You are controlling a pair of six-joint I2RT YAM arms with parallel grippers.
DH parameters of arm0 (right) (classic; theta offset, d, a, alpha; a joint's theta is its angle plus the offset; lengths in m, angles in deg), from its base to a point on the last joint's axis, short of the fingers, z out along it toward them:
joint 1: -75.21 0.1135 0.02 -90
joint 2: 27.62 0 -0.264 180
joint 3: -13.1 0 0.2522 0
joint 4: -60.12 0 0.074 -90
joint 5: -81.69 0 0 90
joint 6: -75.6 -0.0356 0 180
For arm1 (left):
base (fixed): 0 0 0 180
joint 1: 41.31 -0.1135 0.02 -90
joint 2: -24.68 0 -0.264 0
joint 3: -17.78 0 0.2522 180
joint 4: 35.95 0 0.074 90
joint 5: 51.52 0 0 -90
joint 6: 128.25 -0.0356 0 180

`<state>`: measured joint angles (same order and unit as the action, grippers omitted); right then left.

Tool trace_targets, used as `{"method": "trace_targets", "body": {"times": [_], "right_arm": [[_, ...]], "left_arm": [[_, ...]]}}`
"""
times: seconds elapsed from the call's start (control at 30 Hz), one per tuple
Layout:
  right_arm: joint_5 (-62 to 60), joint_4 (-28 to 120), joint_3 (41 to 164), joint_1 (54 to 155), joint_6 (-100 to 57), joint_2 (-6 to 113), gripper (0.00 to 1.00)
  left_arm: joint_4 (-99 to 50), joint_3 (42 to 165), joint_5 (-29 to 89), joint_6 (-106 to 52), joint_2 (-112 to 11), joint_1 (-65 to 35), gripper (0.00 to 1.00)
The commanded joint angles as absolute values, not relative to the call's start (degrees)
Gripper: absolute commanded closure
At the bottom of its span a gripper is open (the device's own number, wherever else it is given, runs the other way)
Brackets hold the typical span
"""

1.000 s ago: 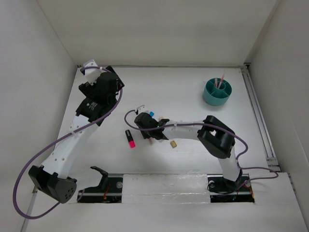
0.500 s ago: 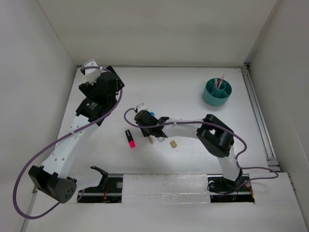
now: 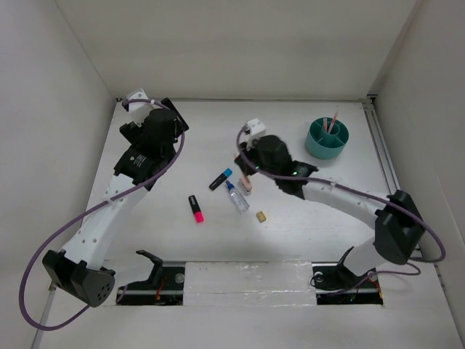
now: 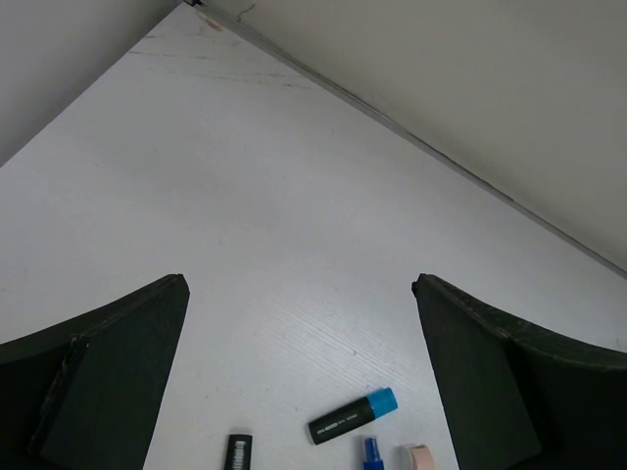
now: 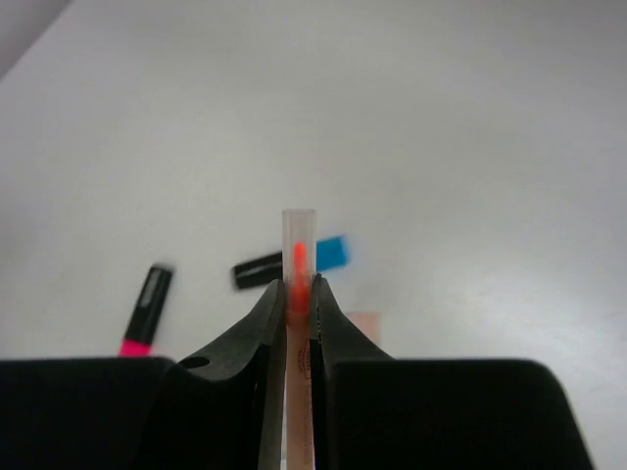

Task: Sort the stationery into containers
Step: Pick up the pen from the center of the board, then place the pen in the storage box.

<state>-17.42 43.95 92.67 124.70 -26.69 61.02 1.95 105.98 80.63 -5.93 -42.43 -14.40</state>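
"Right gripper [image 5: 297, 286], what is it doing?"

"My right gripper is clamped tight on a thin pink-orange pencil [image 5: 298, 245]. The pencil runs up between the two fingers, and its clear end pokes out past the tips."

"Where is that over the table [image 3: 218, 240]?"

"Around the middle, above the loose things. A pink eraser [image 5: 363, 326] lies just beyond my fingers. Beside it are a blue-capped marker [image 3: 221, 179] and a small clear bottle [image 3: 236, 197] with a blue cap. A tiny tan block [image 3: 261, 216] sits nearer my base. A pink-capped marker [image 3: 195, 208] lies off to the left of the bottle."

"And the teal organiser [image 3: 320, 149]?"

"Far right, well apart from the pencil I hold. Another pink pencil [image 3: 333, 121] stands tilted in it. I cannot tell which compartment."

"Your other side?"

"My left gripper [image 4: 299, 284] hangs over the far left of the table. Its jaws are spread wide with nothing between them."
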Motion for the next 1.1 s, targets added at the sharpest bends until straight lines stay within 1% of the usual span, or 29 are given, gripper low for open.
{"method": "trace_targets", "body": {"times": [0.0, 0.03, 0.1, 0.2, 0.33, 0.37, 0.4, 0.47, 0.5, 0.57, 0.67, 1.07], "right_arm": [[-4.8, 65.1, 85.6, 111.3, -22.8, 55.5, 1.0], [1.8, 69.2, 84.0, 104.3, -22.8, 54.3, 1.0], [7.3, 79.6, 81.5, 98.4, -22.8, 51.9, 1.0], [13.4, 83.4, 84.0, 90.0, -20.7, 51.8, 1.0], [23.7, 90.5, 87.5, 81.6, -19.6, 56.1, 1.0], [26.3, 93.0, 88.3, 80.0, -20.5, 57.3, 1.0], [29.3, 95.6, 88.9, 76.1, -21.8, 58.7, 1.0], [34.5, 104.4, 88.9, 72.5, -27.1, 62.6, 1.0], [34.5, 106.5, 88.9, 69.4, -28.8, 63.8, 1.0], [35.3, 111.1, 88.9, 67.0, -32.3, 66.9, 1.0], [38.0, 114.0, 90.1, 63.8, -34.5, 70.5, 1.0], [41.5, 117.8, 94.4, 60.1, -35.6, 82.0, 1.0]], "left_arm": [[-4.2, 104.0, 76.8, -9.4, -38.7, -14.3, 0.0], [-5.4, 102.7, 75.8, -10.0, -38.2, -14.3, 0.0], [-7.6, 101.9, 74.6, -10.6, -37.6, -14.3, 0.0], [-8.3, 101.4, 72.9, -11.4, -36.3, -14.3, 0.0], [-8.8, 101.4, 70.7, -12.5, -36.3, -14.3, 0.0], [-9.4, 101.4, 70.0, -12.5, -36.3, -14.3, 0.0], [-9.4, 101.4, 69.5, -13.1, -36.3, -14.3, 0.0], [-10.0, 101.4, 68.6, -13.1, -36.8, -14.3, 0.0], [-10.0, 101.4, 67.8, -13.6, -36.8, -14.3, 0.0], [-10.0, 101.4, 67.1, -13.6, -36.8, -14.3, 0.0], [-10.5, 101.4, 65.5, -14.2, -37.4, -14.3, 0.0], [-11.5, 101.4, 63.8, -14.7, -37.4, -14.3, 0.0]]}}
